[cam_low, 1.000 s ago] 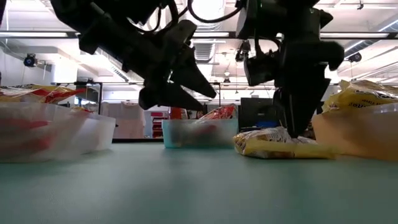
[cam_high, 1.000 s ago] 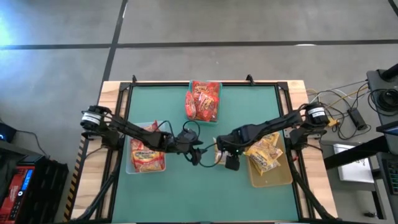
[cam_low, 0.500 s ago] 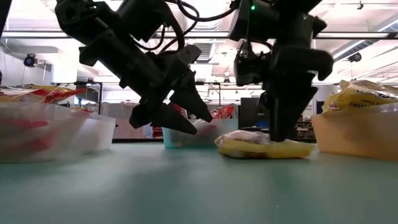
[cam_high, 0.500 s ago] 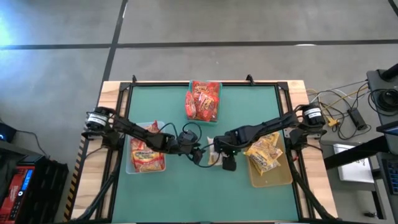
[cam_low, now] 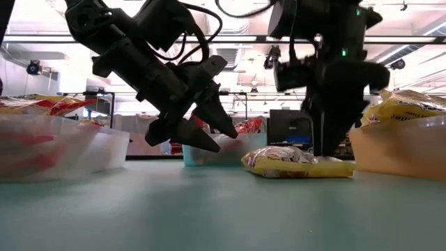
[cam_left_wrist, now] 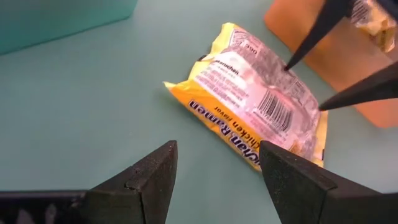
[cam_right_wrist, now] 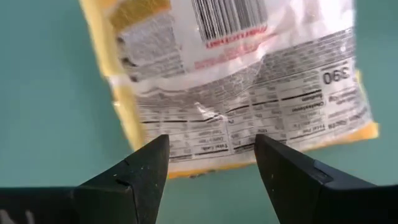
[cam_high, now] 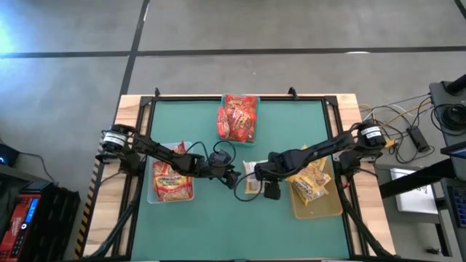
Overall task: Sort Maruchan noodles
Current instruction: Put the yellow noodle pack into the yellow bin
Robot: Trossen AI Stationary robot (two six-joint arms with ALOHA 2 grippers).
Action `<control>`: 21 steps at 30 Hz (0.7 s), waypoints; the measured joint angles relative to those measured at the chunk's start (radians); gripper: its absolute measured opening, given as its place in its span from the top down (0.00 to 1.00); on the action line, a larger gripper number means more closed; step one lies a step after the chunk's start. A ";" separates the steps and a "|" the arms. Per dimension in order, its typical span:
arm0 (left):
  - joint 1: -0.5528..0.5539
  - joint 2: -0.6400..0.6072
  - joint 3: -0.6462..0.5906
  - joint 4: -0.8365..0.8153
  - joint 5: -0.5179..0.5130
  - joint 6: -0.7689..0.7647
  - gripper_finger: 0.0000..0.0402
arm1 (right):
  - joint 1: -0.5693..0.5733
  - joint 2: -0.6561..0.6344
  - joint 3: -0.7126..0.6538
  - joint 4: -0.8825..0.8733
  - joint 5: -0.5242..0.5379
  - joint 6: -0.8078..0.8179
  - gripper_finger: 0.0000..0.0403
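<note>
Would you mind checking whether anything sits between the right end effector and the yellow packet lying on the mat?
Nothing visible does: the right end effector is open directly over the yellow packet, with only bare mat around.

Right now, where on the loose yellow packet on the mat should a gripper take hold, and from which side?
Probably from straight above, pinching across a thin sealed edge. The yellow packet lies flat on the mat, label side down, so its broad face offers nothing to clamp. The right gripper is open right over it, fingertips at the wrapper; the left gripper, also open, hangs beside it.
</note>
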 joint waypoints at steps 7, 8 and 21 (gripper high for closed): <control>0.000 0.000 -0.005 0.001 0.000 -0.007 0.48 | 0.001 0.039 -0.037 0.074 0.012 -0.020 0.44; 0.001 0.000 -0.005 0.007 0.000 -0.007 0.48 | 0.001 0.039 -0.041 0.076 0.012 -0.019 0.44; 0.031 0.121 -0.004 0.200 0.035 -0.042 0.48 | 0.001 0.040 -0.048 0.031 -0.023 -0.002 0.44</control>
